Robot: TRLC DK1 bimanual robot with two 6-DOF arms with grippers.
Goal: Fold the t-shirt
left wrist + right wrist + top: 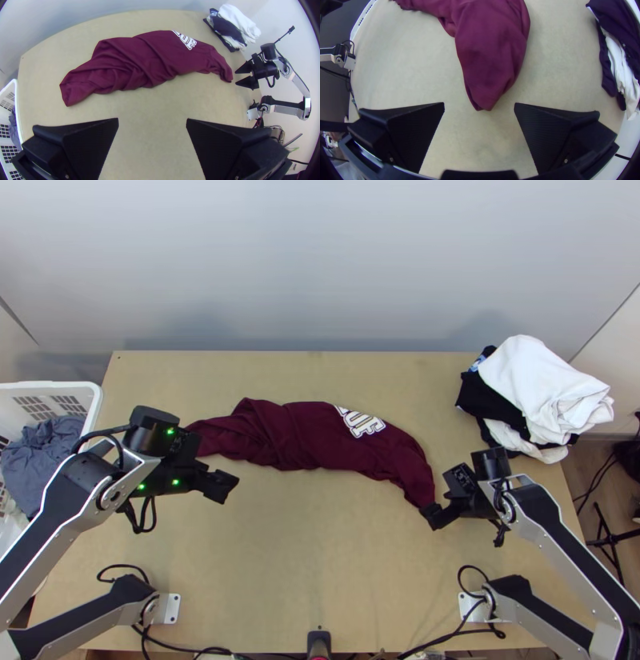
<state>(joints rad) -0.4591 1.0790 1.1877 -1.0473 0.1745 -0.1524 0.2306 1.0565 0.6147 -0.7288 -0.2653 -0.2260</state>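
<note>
The maroon t-shirt [312,436] lies bunched in a long wrinkled strip across the table, part of its white print showing near its right half. My left gripper [222,486] is just below the shirt's left part; in the left wrist view my left gripper [152,121] stands open, apart from the shirt [133,63]. My right gripper [434,514] is by the shirt's right tip. In the right wrist view that narrow tip of the shirt [486,90] points between the wide-apart fingers of my right gripper [479,106], which is open and holds nothing.
A pile of white and black clothes [544,388] rests at the table's back right corner. At the left edge stands a white basket [94,400] with grey-blue cloth [40,456] inside. Bare wood [312,548] lies in front of the shirt.
</note>
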